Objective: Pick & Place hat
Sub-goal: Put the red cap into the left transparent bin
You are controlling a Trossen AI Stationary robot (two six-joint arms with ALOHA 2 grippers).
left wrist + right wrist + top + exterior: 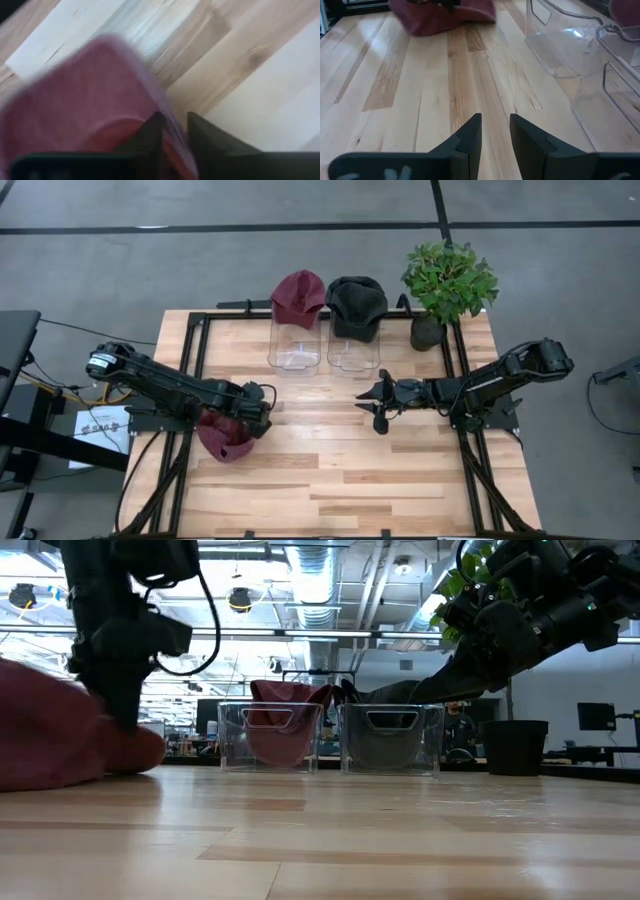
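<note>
Near the desk's (330,480) left edge, we are clenching our left claw (262,418) on the red hat (224,436); our right claw (372,406) is hovering mostly closed.

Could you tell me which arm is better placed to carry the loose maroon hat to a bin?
The left. Its gripper is already at the maroon hat, fingers closed on its edge. The right gripper is empty, mid-table, apart from the hat.

Even bright overhead lighting; ceiling lamps (240,600) glare above table (400,470). Left wrist view motion-blurred; maroon hat (75,105) smeared. Shadows faint.
</note>
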